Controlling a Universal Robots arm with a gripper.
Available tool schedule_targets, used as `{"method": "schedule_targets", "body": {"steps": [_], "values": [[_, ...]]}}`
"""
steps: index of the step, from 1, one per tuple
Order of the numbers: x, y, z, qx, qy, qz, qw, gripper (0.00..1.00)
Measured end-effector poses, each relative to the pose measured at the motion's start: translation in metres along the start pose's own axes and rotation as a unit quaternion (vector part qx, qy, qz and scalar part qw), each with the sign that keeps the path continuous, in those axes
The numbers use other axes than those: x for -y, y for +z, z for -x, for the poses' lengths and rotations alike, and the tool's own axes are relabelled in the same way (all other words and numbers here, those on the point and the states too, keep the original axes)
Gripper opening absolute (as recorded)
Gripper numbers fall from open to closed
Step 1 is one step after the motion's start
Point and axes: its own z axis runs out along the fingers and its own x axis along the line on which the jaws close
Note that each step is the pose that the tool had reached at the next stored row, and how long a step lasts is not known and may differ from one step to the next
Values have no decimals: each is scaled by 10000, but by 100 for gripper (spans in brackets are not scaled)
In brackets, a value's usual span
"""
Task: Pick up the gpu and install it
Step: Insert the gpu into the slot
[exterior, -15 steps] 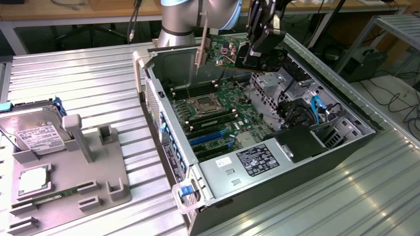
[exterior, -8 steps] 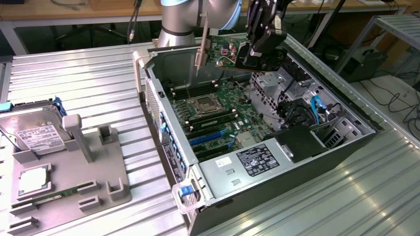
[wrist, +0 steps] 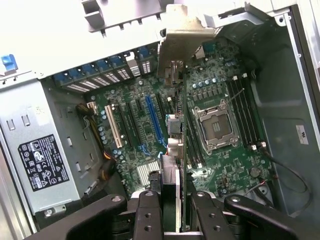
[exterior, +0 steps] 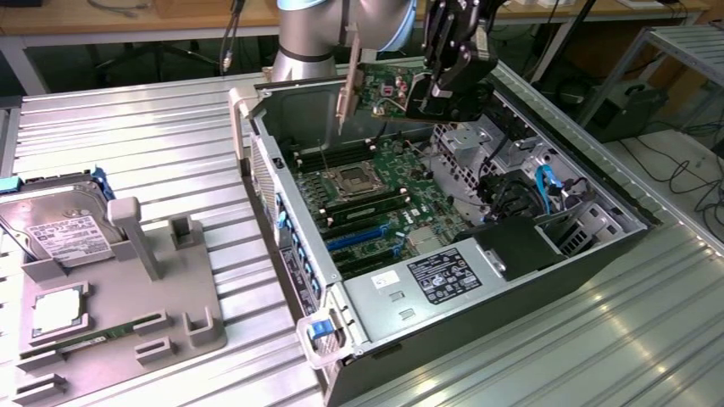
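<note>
The gpu, a green card with a silver end bracket, hangs above the far end of the open computer case. My gripper is shut on the card's end opposite the bracket. In the wrist view the gpu runs edge-on from my gripper out to its bracket, with the black fingers pressed against both faces. Below it lies the motherboard with a blue slot and the processor socket. The card is clear of the board, above the strip between slot and socket.
A grey fixture on the exterior view's left holds a silver hard drive, a processor and a memory stick. Inside the case sit the power supply, a black drive cage and blue cables.
</note>
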Motion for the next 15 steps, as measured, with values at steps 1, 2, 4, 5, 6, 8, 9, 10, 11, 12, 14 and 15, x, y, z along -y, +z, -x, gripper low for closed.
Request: {"method": "schedule_targets", "body": {"steps": [1, 2, 4, 5, 6, 8, 9, 10, 11, 12, 14, 15], "values": [[0, 0, 0, -1, -30, 1, 10000, 27], [0, 0, 0, -2, -61, 1, 10000, 27], [0, 0, 0, -4, -126, 2, 9999, 27], [0, 0, 0, -5, -154, 2, 9999, 27], [0, 0, 0, -6, -181, 2, 9998, 27], [0, 0, 0, -8, -235, 3, 9997, 27], [0, 0, 0, -9, -260, 4, 9997, 27], [0, 0, 0, -10, -290, 4, 9996, 27], [0, 0, 0, -11, -314, 4, 9995, 27], [0, 1, 0, -12, -341, 4, 9994, 27], [0, 2, 0, -14, -411, 5, 9992, 27], [0, 3, 0, -16, -466, 6, 9989, 27]]}}
